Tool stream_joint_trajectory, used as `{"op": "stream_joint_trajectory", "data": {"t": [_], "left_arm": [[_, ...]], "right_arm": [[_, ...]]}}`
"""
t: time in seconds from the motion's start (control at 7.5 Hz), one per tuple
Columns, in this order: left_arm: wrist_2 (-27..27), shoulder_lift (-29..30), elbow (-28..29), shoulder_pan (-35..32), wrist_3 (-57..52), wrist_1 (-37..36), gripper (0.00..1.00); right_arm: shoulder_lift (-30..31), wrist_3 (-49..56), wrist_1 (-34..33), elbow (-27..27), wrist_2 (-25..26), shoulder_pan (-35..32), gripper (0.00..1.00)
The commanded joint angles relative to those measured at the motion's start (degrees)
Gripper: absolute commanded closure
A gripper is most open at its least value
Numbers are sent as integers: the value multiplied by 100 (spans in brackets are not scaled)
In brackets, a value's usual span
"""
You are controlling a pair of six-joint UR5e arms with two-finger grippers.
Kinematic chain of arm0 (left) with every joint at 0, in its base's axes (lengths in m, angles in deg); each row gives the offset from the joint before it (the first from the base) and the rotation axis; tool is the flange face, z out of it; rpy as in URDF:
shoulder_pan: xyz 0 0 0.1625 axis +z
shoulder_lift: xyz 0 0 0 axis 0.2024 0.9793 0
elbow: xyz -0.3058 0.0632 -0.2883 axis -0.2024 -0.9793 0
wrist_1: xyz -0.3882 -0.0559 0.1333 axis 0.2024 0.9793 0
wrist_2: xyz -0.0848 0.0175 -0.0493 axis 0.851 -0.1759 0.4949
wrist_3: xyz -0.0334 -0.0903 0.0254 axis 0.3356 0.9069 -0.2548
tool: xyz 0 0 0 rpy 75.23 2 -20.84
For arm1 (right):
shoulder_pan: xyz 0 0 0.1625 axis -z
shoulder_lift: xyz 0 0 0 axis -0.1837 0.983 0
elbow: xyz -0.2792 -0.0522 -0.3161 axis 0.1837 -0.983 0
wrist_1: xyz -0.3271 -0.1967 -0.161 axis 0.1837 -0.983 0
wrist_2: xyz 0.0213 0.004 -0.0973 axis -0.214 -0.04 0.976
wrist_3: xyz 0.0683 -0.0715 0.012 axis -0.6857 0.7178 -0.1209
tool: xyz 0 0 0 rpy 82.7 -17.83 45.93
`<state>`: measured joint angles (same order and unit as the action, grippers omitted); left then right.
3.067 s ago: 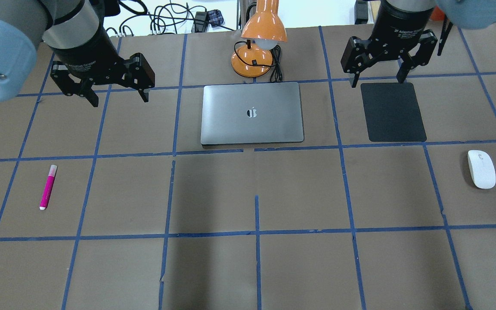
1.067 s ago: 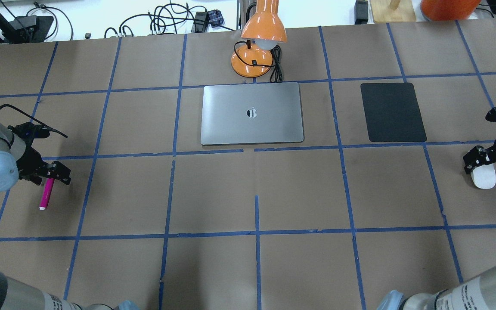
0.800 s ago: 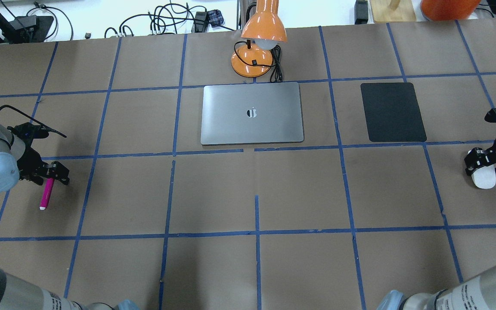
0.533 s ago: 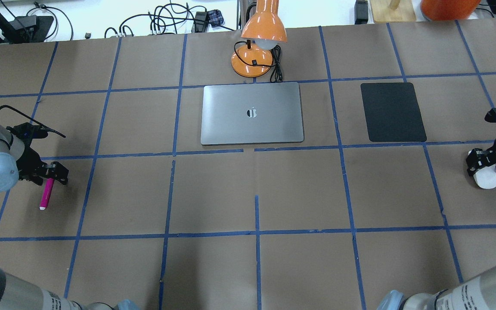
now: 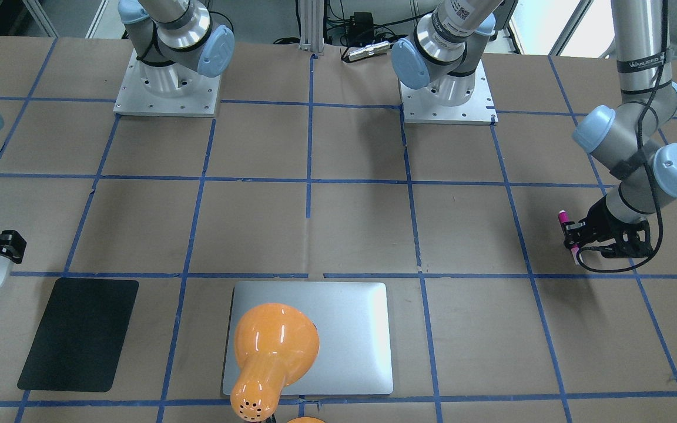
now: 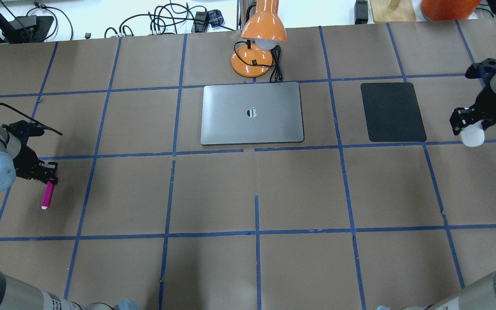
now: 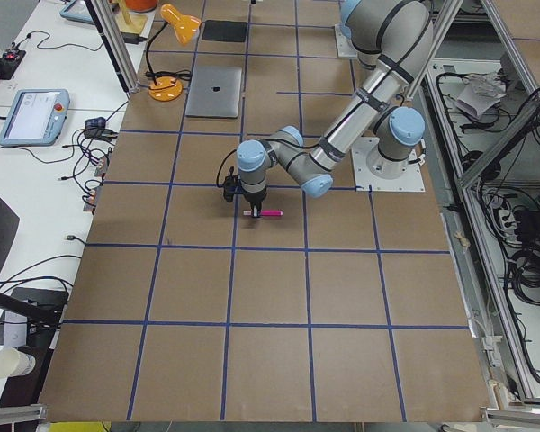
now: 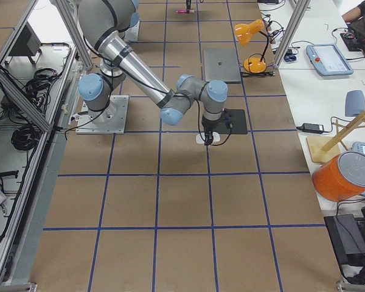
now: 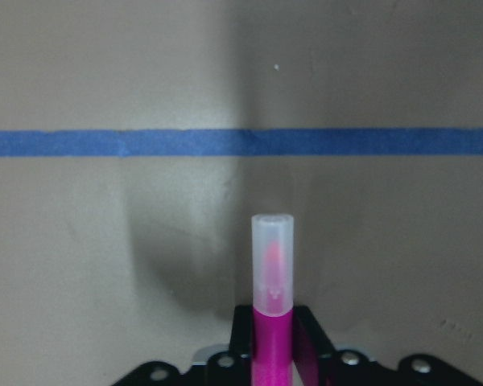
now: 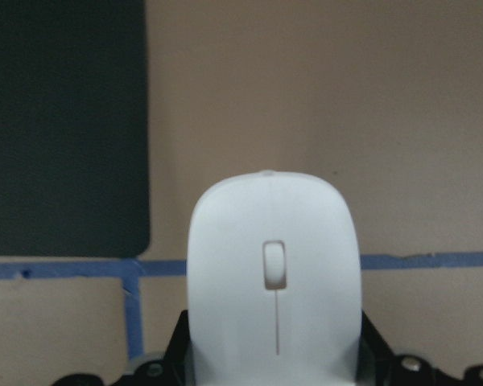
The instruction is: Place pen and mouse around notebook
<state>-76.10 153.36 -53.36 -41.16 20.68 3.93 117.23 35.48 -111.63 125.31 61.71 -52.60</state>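
Note:
The magenta pen (image 6: 47, 197) is at the table's left side, clamped near its capped end by my left gripper (image 6: 50, 177), which is shut on it. In the left wrist view the pen (image 9: 272, 273) sticks out between the two fingers, casting a shadow on the paper. I cannot tell whether it is off the table. The white mouse (image 6: 472, 137) hangs in my right gripper (image 6: 471, 127), shut on its sides, just right of the black mat (image 6: 392, 112). It fills the right wrist view, the mouse (image 10: 274, 281) above a blue tape line. The silver notebook (image 6: 252, 113) lies flat at the centre back.
An orange desk lamp (image 6: 258, 43) with its cord stands right behind the notebook. In the front-facing view the lamp head (image 5: 271, 346) overhangs the notebook (image 5: 350, 335). Blue tape lines grid the brown paper. Cables and an orange container lie beyond the far edge.
Both arms came down onto their objects. In the last half second the left fingers closed on the pen. The right gripper carried the mouse away from me and leftward, beside the mat.

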Motion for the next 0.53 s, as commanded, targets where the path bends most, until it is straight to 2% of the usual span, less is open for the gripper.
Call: {"op": "stream_joint_trajectory", "data": {"t": [0.0, 0.27, 0.4], "left_arm": [[51, -349, 19, -138, 898, 374, 100], [86, -605, 290, -837, 2679, 989, 100], [182, -606, 553, -1286, 3821, 1271, 100]], "right_arm": [[-481, -1040, 350, -732, -44, -1060, 100], [-1227, -1247, 332, -1365, -44, -1205, 100], [-1362, -1247, 341, -1411, -44, -1196, 100]]}}
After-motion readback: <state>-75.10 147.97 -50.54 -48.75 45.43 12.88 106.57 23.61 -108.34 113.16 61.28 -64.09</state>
